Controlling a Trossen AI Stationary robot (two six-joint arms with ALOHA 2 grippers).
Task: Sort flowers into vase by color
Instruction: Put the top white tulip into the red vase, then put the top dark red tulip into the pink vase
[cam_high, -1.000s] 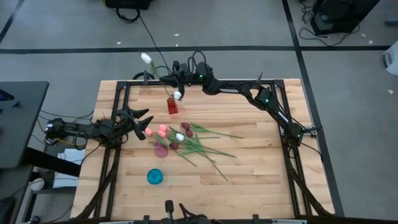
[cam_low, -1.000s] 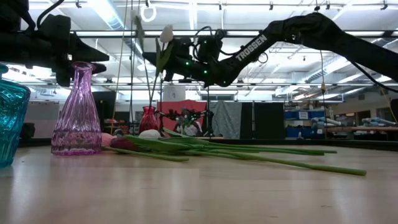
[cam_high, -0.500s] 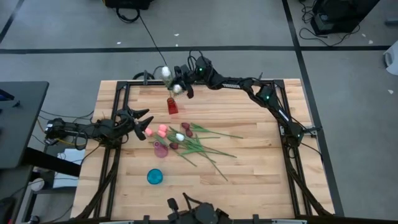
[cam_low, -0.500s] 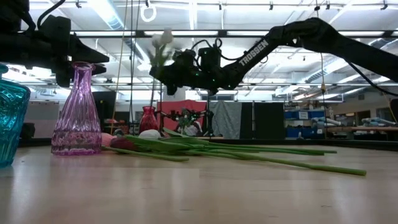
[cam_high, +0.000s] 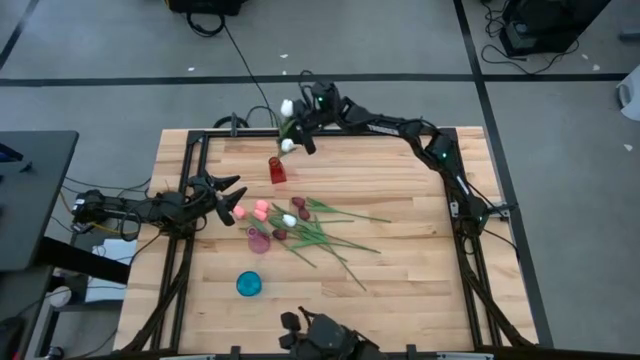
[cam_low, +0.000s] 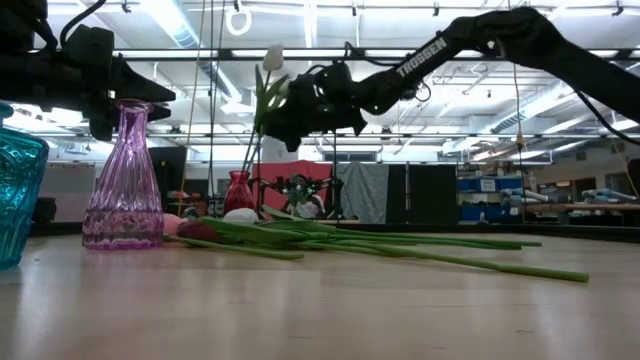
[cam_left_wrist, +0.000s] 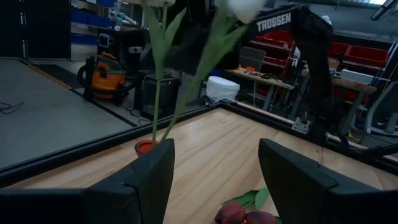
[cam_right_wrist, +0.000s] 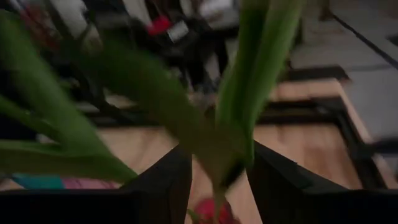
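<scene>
A small red vase (cam_high: 277, 170) stands near the table's far edge with two white flowers in it. Their stems (cam_left_wrist: 155, 106) run down into its mouth (cam_left_wrist: 147, 146), and one head (cam_low: 272, 58) stands high. My right gripper (cam_right_wrist: 219, 186) is above the vase, open. Its fingers stand on either side of one white flower's stem (cam_right_wrist: 217, 168), below the leaves. More flowers, pink, white and maroon (cam_high: 300, 225), lie in a heap at mid-table. My left gripper (cam_high: 228, 196) waits open at the table's left, holding nothing.
A pink-purple vase (cam_low: 124, 180) stands beside the heap's heads, and a teal vase (cam_high: 249, 284) stands nearer the near edge. Long green stems (cam_low: 450, 260) trail toward the table's right. A black frame (cam_high: 200, 135) borders the table.
My right gripper has moved down and toward the table's right above the red vase. The white flower it carried leaned toward the far left. It has swung nearly upright, its head now over the vase.
</scene>
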